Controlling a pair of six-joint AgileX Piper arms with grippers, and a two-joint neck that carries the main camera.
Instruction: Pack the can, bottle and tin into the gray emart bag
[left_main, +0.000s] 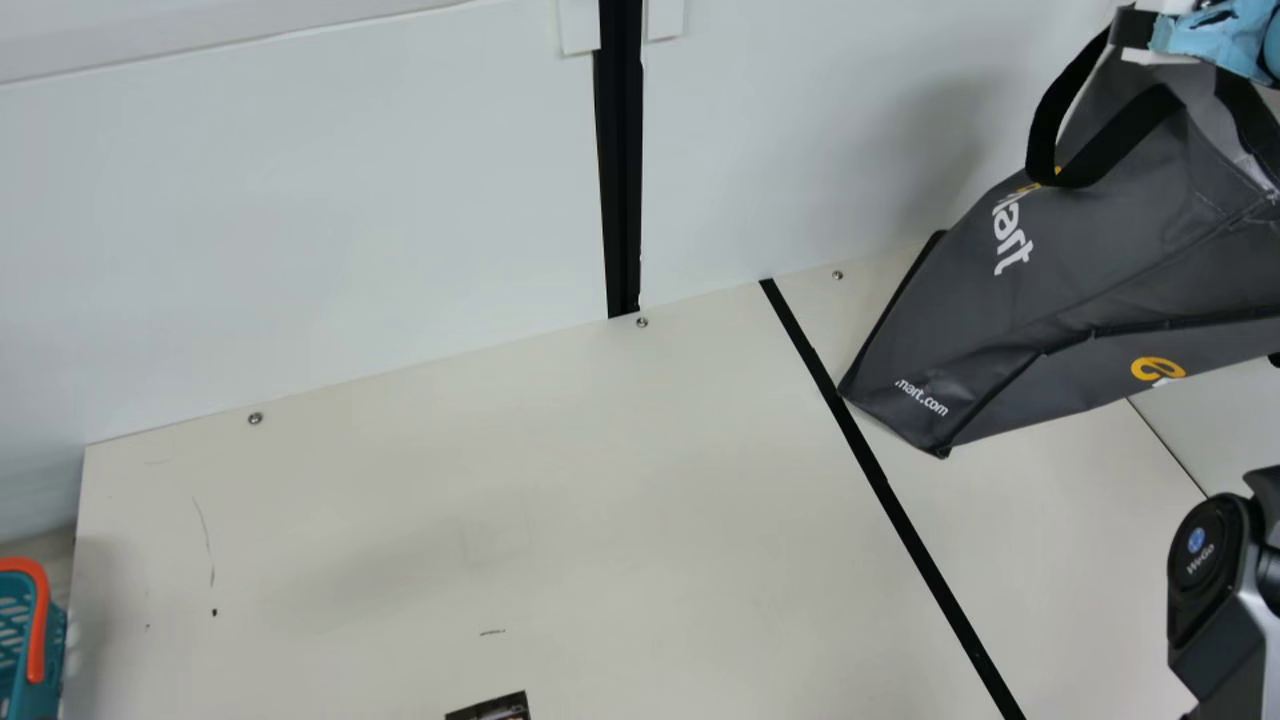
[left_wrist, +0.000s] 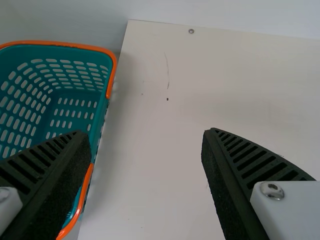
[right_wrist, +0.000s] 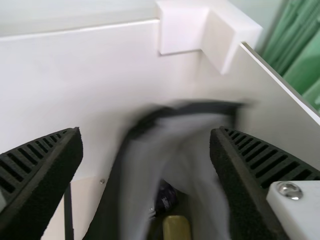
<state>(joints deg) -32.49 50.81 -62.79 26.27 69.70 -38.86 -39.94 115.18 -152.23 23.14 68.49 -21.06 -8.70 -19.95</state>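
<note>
Cream table (left_main: 560, 480), lightly scuffed, with small screws along the back edge and a black stripe (left_main: 905, 530) running across toward the front. Behind it, white wall panels (left_main: 300, 220), parted by a black upright strip (left_main: 622, 160). In the right wrist view, a white corner block (right_wrist: 220, 30) atop the panels and green curtain (right_wrist: 300, 60) beyond. At the table's left end, a teal basket (left_wrist: 70, 107) with an orange rim.

Toward the right of the main view, the gray emart bag (left_main: 1060, 300), aslant, with its lower corner at the stripe and black handles up by the mouth; cut off by the view's edge. Inside, seen from the right wrist, a dark rounded item (right_wrist: 166, 197) beside a gold-coloured item (right_wrist: 176, 229), both partly hidden; cannot tell which of can, bottle or tin. Bag mouth blurred there.

Left gripper (left_wrist: 146, 135) with jaws wide, near the basket; right gripper (right_wrist: 146, 132), jaws also wide, over the bag's mouth. At the main view's top right corner, something light blue (left_main: 1215, 38), too cut off to name. At the bottom edge, only a sliver of a dark printed thing (left_main: 492, 708).
</note>
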